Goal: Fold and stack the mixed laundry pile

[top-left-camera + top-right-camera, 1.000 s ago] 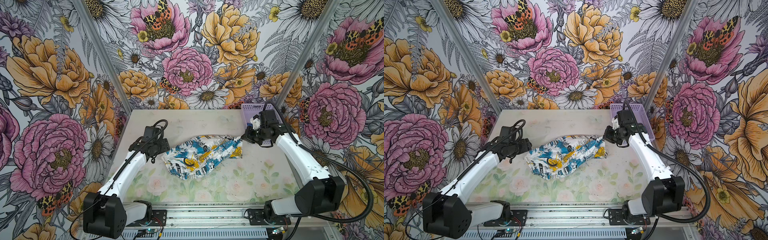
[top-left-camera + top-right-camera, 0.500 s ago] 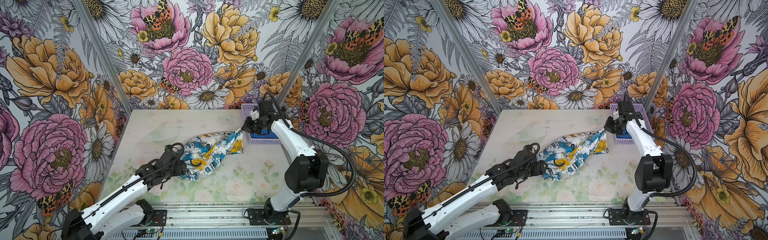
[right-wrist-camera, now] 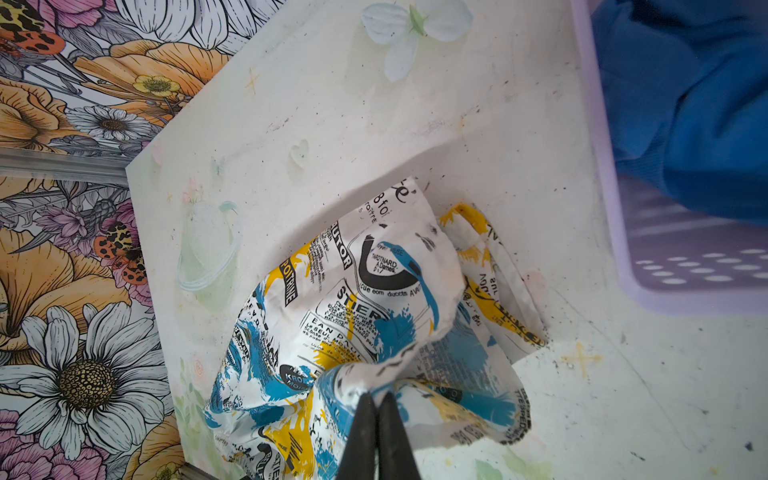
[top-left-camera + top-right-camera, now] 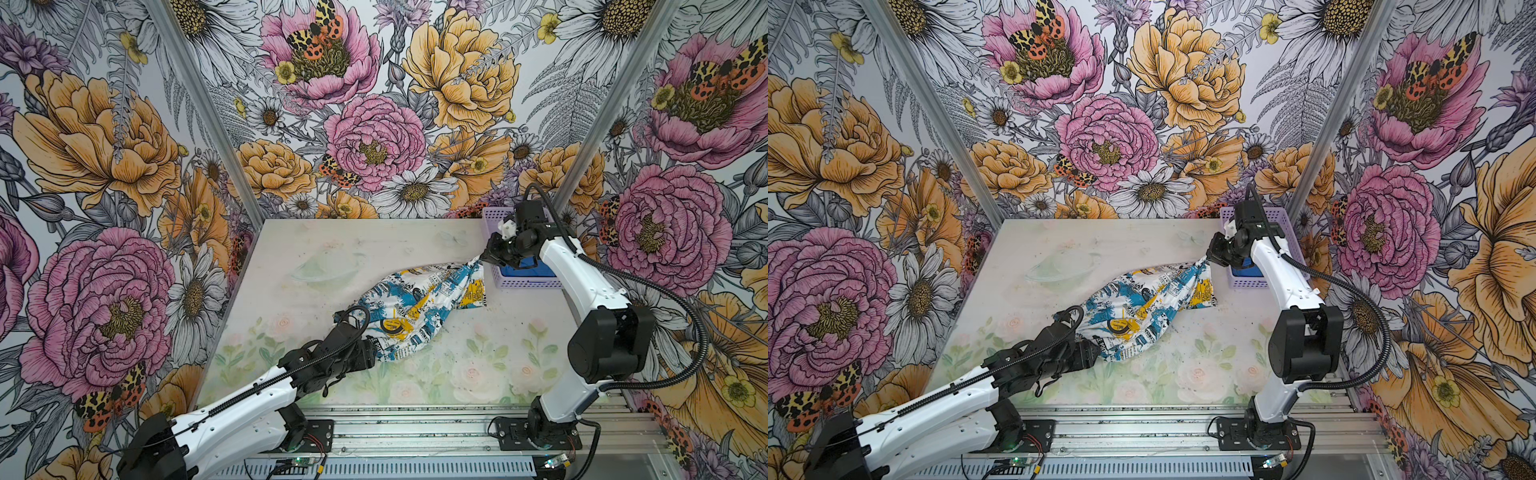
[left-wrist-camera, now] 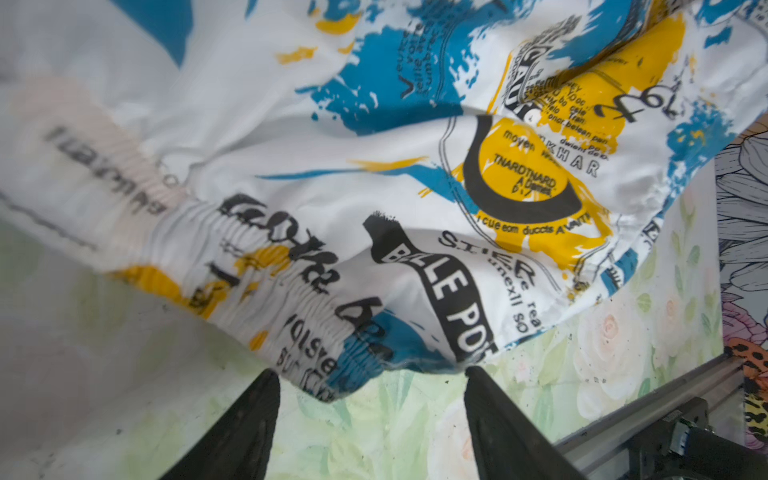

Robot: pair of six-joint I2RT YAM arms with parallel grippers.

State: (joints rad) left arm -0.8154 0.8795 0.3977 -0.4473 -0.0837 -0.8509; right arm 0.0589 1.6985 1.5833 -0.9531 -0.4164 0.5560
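**Printed garment** (image 4: 419, 307) (image 4: 1148, 309): white cloth with black newsprint text and yellow and blue splashes. It is bunched and lies slantwise across the middle of the table (image 4: 332, 249). Its near end is at the left gripper and its far end is drawn up into a peak just beside the basket. The left wrist view shows a gathered elastic hem (image 5: 291, 299).

**Blue T-shirt** (image 4: 524, 271) (image 3: 685, 104): plain and crumpled, lying inside the basket (only partly visible past the right arm in both top views).

**Basket** (image 4: 528, 284) (image 3: 685, 266): lavender and perforated, standing at the table's far right corner.

**Left gripper** (image 5: 369, 372) (image 4: 372, 353): low over the table at the garment's near end. The jaws stand apart with the hem's edge at the fingertips, and nothing is clamped.

**Right gripper** (image 3: 377, 397) (image 4: 486, 259): clenched on a pinch of the printed garment, its fingers (image 3: 361, 436) pressed together with cloth between them.
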